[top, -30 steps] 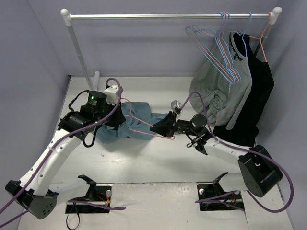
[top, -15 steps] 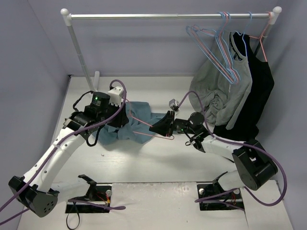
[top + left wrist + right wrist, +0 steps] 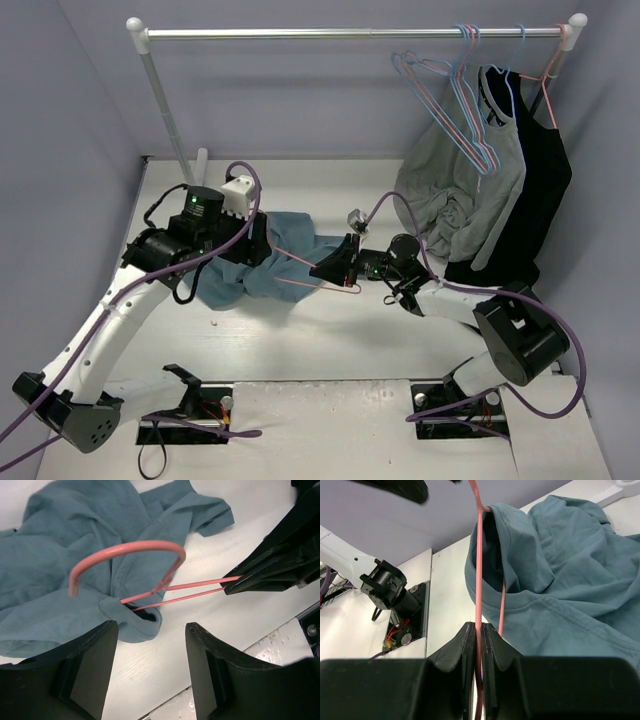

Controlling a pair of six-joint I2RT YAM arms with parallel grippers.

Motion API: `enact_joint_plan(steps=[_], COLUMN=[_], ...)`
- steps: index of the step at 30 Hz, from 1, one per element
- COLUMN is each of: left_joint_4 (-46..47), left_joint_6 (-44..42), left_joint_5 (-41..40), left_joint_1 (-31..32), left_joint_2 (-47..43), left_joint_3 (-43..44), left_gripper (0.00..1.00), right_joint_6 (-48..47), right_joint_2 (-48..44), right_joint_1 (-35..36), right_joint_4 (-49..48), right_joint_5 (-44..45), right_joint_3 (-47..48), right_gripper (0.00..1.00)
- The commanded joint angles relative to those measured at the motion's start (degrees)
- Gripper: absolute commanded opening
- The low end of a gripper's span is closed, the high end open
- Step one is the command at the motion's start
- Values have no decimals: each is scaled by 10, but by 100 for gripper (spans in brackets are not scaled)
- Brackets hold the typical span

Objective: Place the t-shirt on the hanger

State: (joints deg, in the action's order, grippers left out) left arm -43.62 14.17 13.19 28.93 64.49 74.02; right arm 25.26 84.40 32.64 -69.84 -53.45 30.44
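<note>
t-shirt (image 3: 285, 255): teal, crumpled on table (image 3: 330, 330) between arms | hanger (image 3: 150, 545): pink wire, one arm poked into shirt opening, hook outside | left gripper (image 3: 150, 630): spread, empty, above shirt | right gripper (image 3: 479, 630): clenched on hanger wire

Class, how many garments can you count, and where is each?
3. The teal t-shirt lies on the table; the grey shirt and the black garment hang side by side on the rail. More could hide behind them.
</note>
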Motion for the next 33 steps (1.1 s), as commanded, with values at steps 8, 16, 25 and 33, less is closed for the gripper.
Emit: enact_joint_plan(steps=[8, 16, 25, 33], left_joint_4=[-42, 9, 75, 72], left_joint_6=[-59, -122, -194, -259], left_joint_5=[-83, 106, 253, 235], left_joint_1=[-33, -199, -219, -219], left_joint_2=[-50, -51, -5, 20], left_joint_3=[3, -44, -64, -74], left_gripper=[56, 56, 56, 56], right_joint_6=[-9, -12, -7, -1], right_joint_2=[-4, -4, -10, -17], right_joint_1=[-4, -5, -6, -6], right_joint_4=[-141, -129, -128, -129], right_joint_5=[-17, -29, -39, -44], right_joint_3=[38, 47, 47, 47], right_gripper=[0, 0, 0, 0])
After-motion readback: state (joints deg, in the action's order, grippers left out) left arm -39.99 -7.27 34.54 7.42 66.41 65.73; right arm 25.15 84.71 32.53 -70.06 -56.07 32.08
